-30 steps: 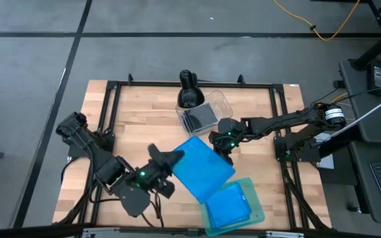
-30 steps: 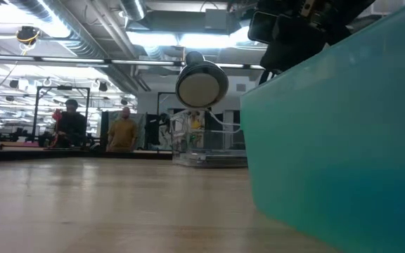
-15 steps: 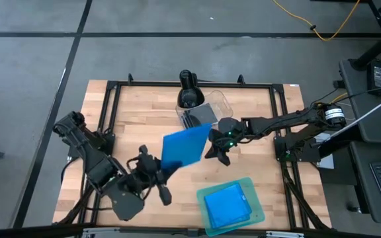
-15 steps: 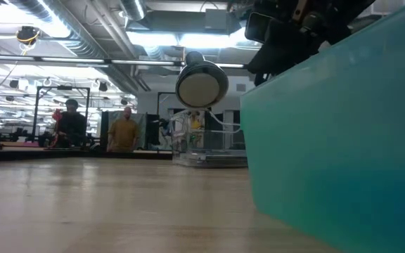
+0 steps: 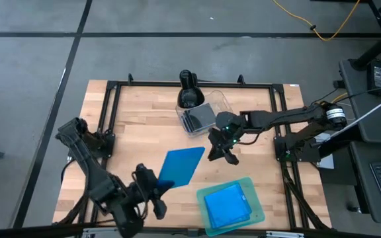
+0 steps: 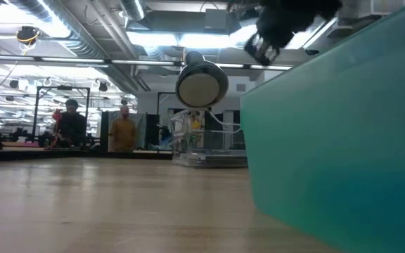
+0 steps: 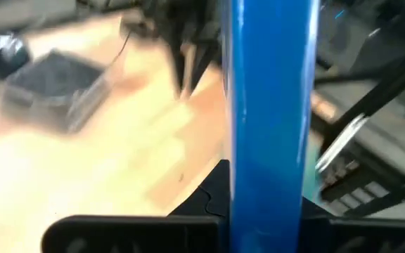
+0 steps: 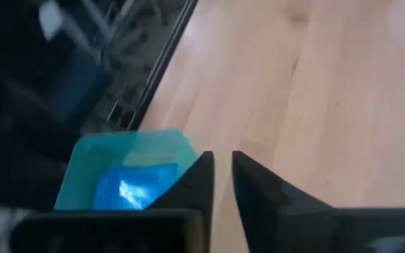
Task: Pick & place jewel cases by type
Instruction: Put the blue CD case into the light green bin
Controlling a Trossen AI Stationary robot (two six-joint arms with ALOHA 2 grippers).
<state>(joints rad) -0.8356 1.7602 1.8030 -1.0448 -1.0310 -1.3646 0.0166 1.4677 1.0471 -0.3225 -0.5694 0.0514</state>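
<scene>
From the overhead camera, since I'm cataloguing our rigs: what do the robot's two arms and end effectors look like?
Both arms are dark, slender and multi-jointed. The left end effector and the right end effector each end in two black tapered fingers. Small green lights glow near both wrists. The right arm's base carries a round silver-faced part, with cables trailing beside it.

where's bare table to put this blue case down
Bare wood: the far-left table, left of the clear tub, and the patch between the blue case in the left gripper and the teal tray. Crowded around the tub and right gripper.
</scene>
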